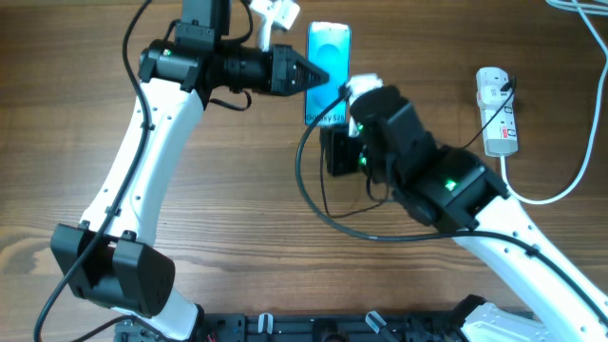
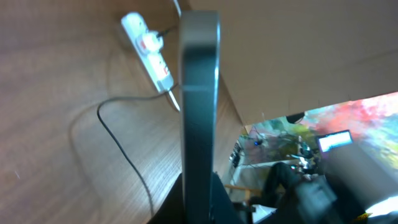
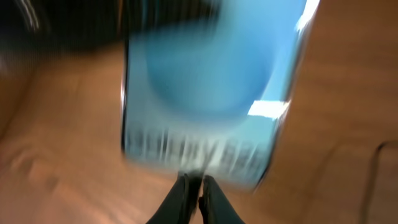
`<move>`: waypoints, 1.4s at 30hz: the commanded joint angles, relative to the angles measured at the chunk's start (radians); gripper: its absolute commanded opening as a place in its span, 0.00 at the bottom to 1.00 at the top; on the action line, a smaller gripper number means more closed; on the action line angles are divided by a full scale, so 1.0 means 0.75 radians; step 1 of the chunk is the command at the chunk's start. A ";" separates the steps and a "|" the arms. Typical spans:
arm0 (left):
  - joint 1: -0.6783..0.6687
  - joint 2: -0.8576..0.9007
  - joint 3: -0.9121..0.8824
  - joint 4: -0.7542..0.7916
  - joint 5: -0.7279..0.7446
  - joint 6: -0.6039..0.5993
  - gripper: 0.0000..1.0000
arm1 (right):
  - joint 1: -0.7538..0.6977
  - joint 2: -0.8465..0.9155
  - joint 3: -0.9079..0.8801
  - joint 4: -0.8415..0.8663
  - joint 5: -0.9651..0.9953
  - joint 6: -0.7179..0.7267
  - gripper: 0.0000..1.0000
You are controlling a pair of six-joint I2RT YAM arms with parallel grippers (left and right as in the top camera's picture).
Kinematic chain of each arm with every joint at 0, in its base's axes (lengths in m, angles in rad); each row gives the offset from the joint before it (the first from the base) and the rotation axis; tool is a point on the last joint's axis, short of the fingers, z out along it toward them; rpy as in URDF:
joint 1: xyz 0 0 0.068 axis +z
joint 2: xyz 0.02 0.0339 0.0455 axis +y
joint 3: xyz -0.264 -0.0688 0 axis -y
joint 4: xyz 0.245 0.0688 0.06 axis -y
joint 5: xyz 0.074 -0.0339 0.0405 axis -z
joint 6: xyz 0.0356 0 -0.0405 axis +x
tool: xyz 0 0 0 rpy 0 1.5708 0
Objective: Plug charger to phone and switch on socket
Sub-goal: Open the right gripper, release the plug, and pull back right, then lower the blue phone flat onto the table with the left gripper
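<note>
The phone [image 1: 329,46], with a cyan screen and white frame, is held up in the air at the back centre. My left gripper [image 1: 313,74] is shut on its long left side. In the left wrist view the phone [image 2: 199,93] shows edge-on between the fingers [image 2: 199,208]. My right gripper [image 1: 332,131] is at the phone's short edge with the dark text. In the blurred right wrist view its fingers [image 3: 196,186] are shut on a small dark tip, the charger's connector, touching the phone's edge [image 3: 199,149]. The charger's thin black cable [image 1: 313,204] loops over the table. The white socket [image 1: 497,109] lies at the right, with the charger's white plug [image 2: 163,34] in it.
The socket's thick white cord [image 1: 570,185] curves off to the right edge. A white object [image 1: 275,14] sits at the back edge beside the left arm. The robot bases and their black cables [image 1: 313,328] line the front edge.
</note>
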 commanded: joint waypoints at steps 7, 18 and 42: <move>-0.025 -0.021 -0.002 -0.010 0.032 -0.007 0.04 | -0.022 -0.014 0.054 -0.060 0.138 -0.015 0.21; -0.025 -0.021 -0.002 -0.040 -0.263 -0.008 0.04 | -0.022 -0.182 0.054 -0.356 0.092 0.221 0.99; -0.025 -0.004 -0.004 -0.232 -0.607 -0.047 0.04 | -0.022 0.051 0.048 -0.544 0.038 0.400 1.00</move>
